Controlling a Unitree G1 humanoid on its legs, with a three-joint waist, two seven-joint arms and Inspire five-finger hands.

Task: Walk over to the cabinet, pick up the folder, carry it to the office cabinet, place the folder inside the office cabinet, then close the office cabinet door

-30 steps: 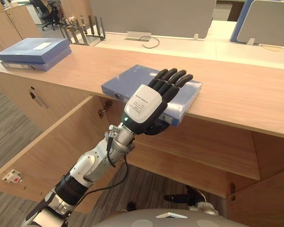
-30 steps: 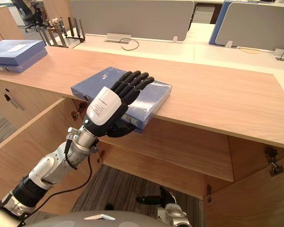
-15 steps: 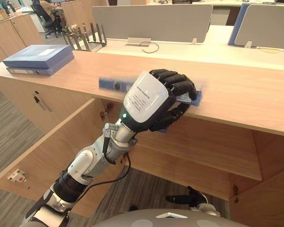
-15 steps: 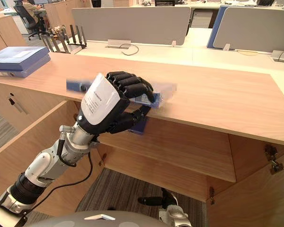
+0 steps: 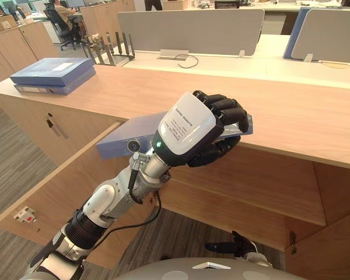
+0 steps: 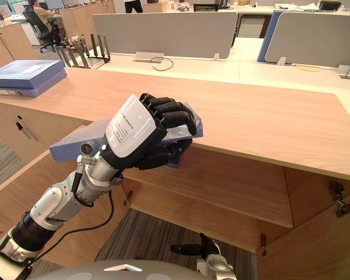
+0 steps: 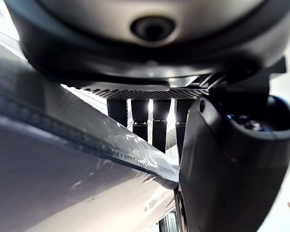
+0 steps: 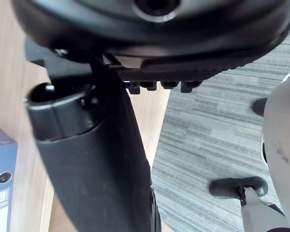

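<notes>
We've got the long pale-wood desk across the view and, beneath it, the open wooden office cabinet, its door swung out toward 8 o'clock. The flat blue folder sits mid-view at the desk's front edge, with the left robot hand clamped round its 3 o'clock end. We judge this the pickup. Next we must lift it clear, then bring it toward the shelf at 5 o'clock. Right robot hand: open.

folder: blue-grey, paler label on the spine
left hand: white back cover, black fingers
table: light wood grain
floor: grey carpet, darker streaks
stacked binders: blue, white label on top
screens: plain grey
</notes>
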